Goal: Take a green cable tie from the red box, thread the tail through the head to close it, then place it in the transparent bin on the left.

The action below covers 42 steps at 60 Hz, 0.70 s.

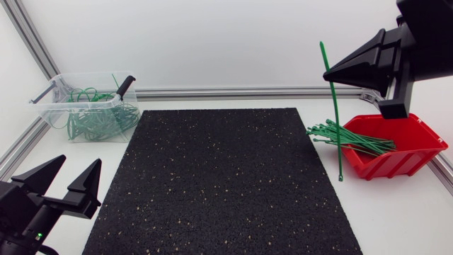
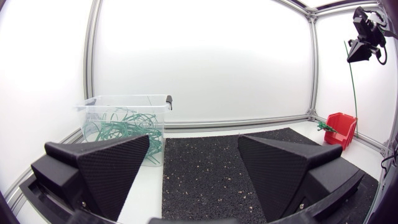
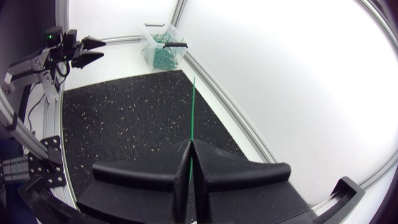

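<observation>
**Green cable tie pinched and lifted beside the red box, not yet looped.**

The tie hangs almost upright and clear of the bundle of spare ties spilling over the box's rim at the right edge of the bench. The right end effector has its fingers pressed together on the tie's upper part, and a long lower length swings free. Which end carries the head is too small to tell. To thread well, I judge the tie should come over the black mat, where the other arm can take the free end and curve it round square to the head's slot. The right arm is raised high at the far right corner, its fingers aimed leftward. The left end effector sits low at the near left corner, spread and empty. The transparent bin stands at the far left corner.
</observation>
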Each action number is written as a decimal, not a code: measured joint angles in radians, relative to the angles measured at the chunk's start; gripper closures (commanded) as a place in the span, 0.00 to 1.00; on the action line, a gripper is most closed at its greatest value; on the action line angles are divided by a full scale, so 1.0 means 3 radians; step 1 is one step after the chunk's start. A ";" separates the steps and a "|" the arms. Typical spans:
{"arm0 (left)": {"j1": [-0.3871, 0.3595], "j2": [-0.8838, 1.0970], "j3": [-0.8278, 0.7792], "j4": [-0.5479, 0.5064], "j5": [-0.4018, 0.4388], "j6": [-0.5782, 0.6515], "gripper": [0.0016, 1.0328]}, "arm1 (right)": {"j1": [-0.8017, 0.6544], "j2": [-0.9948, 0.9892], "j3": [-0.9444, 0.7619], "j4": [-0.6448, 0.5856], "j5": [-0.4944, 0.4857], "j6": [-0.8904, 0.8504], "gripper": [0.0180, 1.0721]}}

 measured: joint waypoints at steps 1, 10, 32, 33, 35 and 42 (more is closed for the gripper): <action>0.0000 0.0000 0.0000 0.0000 0.0000 0.0000 0.04 | 0.0055 -0.0013 0.0000 0.0036 0.0051 0.0078 0.95; 0.0000 0.0000 0.0000 0.0000 0.0000 0.0000 0.04 | 0.0599 -0.0060 0.0000 0.0317 0.0451 0.0712 0.95; -0.0022 -0.0001 0.0000 -0.0003 -0.0013 0.0000 0.04 | 0.1278 0.0135 -0.0411 0.1350 0.1092 0.1544 0.95; -0.0022 0.0000 0.0000 -0.0003 -0.0011 0.0000 0.04 | 0.1305 0.0175 -0.0431 0.1405 0.1092 0.1597 0.95; -0.0022 -0.0001 0.0000 -0.0003 -0.0011 0.0000 0.04 | 0.1350 0.0244 -0.0460 0.1471 0.1086 0.1681 0.95; -0.0022 0.0000 0.0000 -0.0003 -0.0013 0.0000 0.04 | 0.1484 0.0504 -0.0529 0.1733 0.0912 0.2018 0.95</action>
